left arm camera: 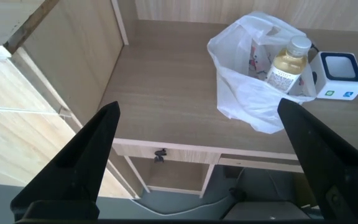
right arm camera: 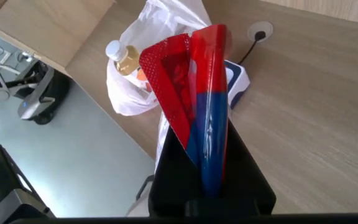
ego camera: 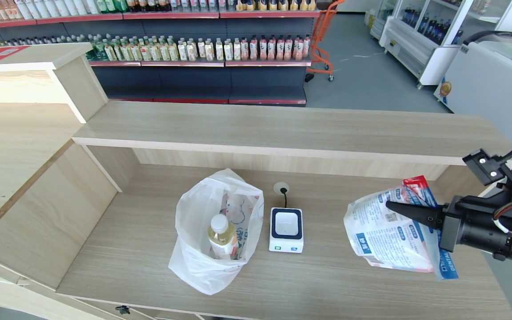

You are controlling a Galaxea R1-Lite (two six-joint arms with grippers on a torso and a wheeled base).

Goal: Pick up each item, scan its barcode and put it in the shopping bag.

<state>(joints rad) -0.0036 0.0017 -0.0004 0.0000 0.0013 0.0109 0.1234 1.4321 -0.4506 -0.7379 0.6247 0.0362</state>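
The packet point(ego camera: 387, 235) is gripped by the blue part of its red-and-blue edge in the right claw point(ego camera: 416, 212), whose fingers are closed on it, so that the printed white face hangs free above the right part of the table point(ego camera: 327, 284); held this way, the print is judged to be left uncovered for presentation to the scanner point(ego camera: 286, 224). The scanner is set flat, window upward, just beside the shopping bag point(ego camera: 194, 249), which is judged to keep the path from scanning to bagging short. The bag is stood upright with its mouth open, and a bottle point(ego camera: 222, 238) is already lodged in it, cap up. The left claw point(left arm camera: 197, 115) is held with its fingers spread wide and nothing between them, off the near left edge of the table, well apart from the bag. A cable point(ego camera: 284, 192) is run from the back of the scanner into a hole in the table. The slack rim of the bag and the bottle inside are judged to be the likeliest obstructions when the packet is lowered in.
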